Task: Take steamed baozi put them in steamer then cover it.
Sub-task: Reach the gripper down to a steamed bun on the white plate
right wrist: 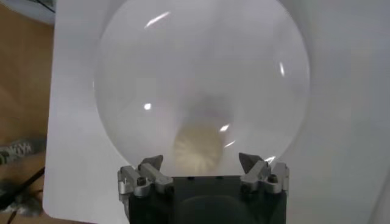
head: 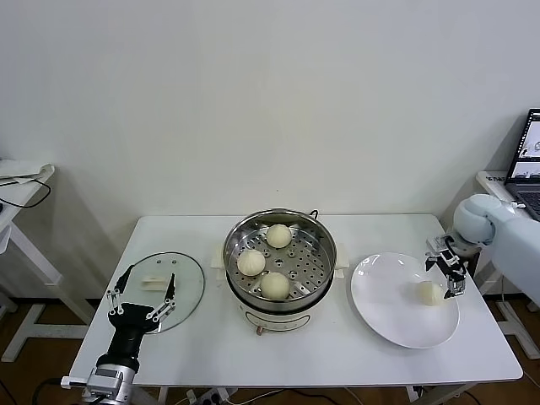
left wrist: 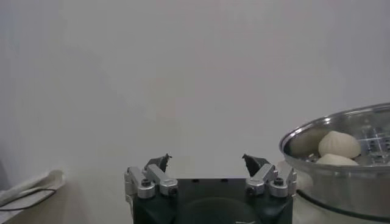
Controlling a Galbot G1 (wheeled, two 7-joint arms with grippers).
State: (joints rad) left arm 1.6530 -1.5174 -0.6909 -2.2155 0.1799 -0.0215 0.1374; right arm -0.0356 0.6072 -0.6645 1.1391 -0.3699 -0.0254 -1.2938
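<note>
Three cream baozi (head: 278, 235) lie on the perforated tray of the shiny steamer (head: 321, 237) at the table's middle; two of them show in the left wrist view (left wrist: 339, 145). A fourth baozi (head: 430, 293) lies on the white plate (head: 388, 304) at the right. My right gripper (head: 448, 276) is coming down open towards that baozi (right wrist: 198, 148), its fingertips still well above it and not touching. The glass cover (head: 186, 283) with a white handle lies flat on the table at the left. My left gripper (head: 142, 291) is open and empty, level and pointing forward, high above the table.
The steamer stands on a white base (head: 253, 318). A laptop (head: 527, 160) sits on a side table at the far right. Another side table with a cable (head: 21, 181) stands at the far left. The table's front edge runs close below the plate.
</note>
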